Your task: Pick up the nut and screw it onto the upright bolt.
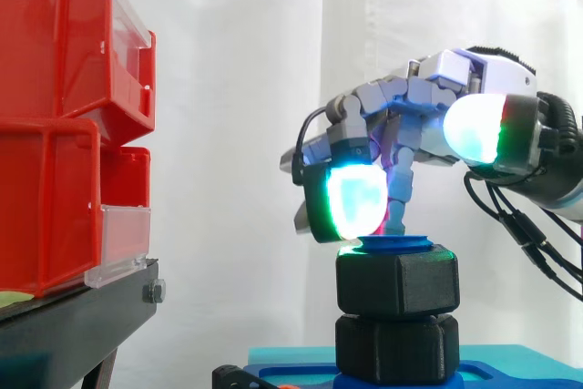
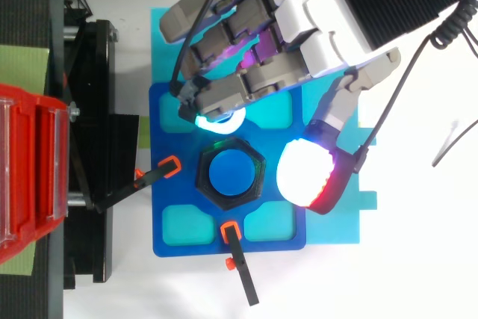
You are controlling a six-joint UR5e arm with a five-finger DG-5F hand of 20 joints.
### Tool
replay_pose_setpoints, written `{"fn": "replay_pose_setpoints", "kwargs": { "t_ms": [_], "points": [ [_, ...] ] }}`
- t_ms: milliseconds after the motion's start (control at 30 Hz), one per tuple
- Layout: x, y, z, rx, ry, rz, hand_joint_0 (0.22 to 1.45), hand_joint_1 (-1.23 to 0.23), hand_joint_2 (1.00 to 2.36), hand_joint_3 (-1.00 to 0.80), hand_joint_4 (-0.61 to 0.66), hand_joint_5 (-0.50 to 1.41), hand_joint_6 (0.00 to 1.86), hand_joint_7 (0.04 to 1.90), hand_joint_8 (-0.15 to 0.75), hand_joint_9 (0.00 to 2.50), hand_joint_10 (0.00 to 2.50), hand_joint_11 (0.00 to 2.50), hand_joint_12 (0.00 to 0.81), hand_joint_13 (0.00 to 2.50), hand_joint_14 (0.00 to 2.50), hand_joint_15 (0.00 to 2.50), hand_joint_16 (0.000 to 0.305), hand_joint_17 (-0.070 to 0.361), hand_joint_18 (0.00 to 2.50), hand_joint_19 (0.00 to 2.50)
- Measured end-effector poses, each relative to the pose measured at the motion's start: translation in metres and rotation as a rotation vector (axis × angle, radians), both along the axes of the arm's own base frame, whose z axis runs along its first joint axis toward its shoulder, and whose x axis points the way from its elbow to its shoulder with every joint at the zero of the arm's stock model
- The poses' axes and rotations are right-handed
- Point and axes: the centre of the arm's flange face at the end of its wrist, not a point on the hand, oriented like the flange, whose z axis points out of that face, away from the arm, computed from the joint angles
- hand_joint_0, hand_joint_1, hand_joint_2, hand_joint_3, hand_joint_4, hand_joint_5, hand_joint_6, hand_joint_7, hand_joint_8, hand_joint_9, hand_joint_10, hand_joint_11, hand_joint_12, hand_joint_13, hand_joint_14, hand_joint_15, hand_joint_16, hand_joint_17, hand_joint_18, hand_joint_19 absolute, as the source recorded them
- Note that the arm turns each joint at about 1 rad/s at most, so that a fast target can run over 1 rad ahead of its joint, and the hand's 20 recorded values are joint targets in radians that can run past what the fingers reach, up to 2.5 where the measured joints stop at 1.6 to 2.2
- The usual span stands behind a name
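A black hexagonal nut [image 1: 396,281] [image 2: 230,173] sits on the upright blue bolt, whose round top [image 1: 393,244] shows just above it. A second black hexagonal piece [image 1: 396,348] lies below the nut on the blue fixture plate [image 2: 173,207]. My hand [image 1: 428,97] [image 2: 299,13] hovers over the bolt from the right, open. One cyan-glowing fingertip [image 1: 353,199] hangs just above the nut's left top edge. The thumb pad [image 1: 475,129] [image 2: 305,173] glows white, higher up and to the right, apart from the nut. Nothing is held.
The blue plate rests on a cyan sheet [image 2: 332,218], held by two black clamps with orange tips [image 2: 153,175] [image 2: 237,263]. Red bins [image 1: 64,125] stand stacked on a black stand [image 1: 77,316] to the left. A white curtain hangs behind.
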Motion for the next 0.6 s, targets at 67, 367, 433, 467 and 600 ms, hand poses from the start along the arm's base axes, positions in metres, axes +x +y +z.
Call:
{"fn": "replay_pose_setpoints", "kwargs": {
  "t_ms": [67, 367, 433, 467, 600],
  "points": [
    [0.001, 0.0, 0.003, 0.0, -0.005, 0.002, 0.5, -0.17, 1.0, -0.5, 0.23, -0.01, 0.51, 1.09, 0.208, 1.36, 0.0, 0.12, 0.168, 0.88, 0.0, 0.0, 0.02, 0.046, 0.55, 0.11],
    [0.005, 0.01, 0.008, 0.006, -0.025, 0.021, 0.5, -0.17, 1.0, -0.5, 0.24, -0.06, 0.5, 0.9, 0.218, 1.23, 0.0, 0.08, 0.195, 0.8, 0.0, 0.0, 0.024, 0.055, 0.5, 0.12],
    [0.005, 0.014, 0.004, 0.011, -0.019, 0.021, 0.5, -0.17, 1.0, -0.5, 0.23, -0.07, 0.5, 0.87, 0.213, 1.21, 0.0, 0.08, 0.201, 0.78, 0.0, 0.0, 0.025, 0.057, 0.49, 0.12],
    [0.005, 0.016, 0.002, 0.013, -0.016, 0.02, 0.49, -0.17, 1.0, -0.5, 0.22, -0.08, 0.5, 0.85, 0.208, 1.19, 0.0, 0.06, 0.203, 0.77, 0.0, 0.0, 0.026, 0.058, 0.49, 0.12],
    [0.005, 0.022, -0.004, 0.023, -0.008, 0.015, 0.49, -0.16, 1.0, -0.5, 0.2, -0.09, 0.5, 0.75, 0.209, 1.11, 0.0, 0.0, 0.211, 0.73, 0.0, 0.0, 0.028, 0.062, 0.45, 0.1]
  ]
}}
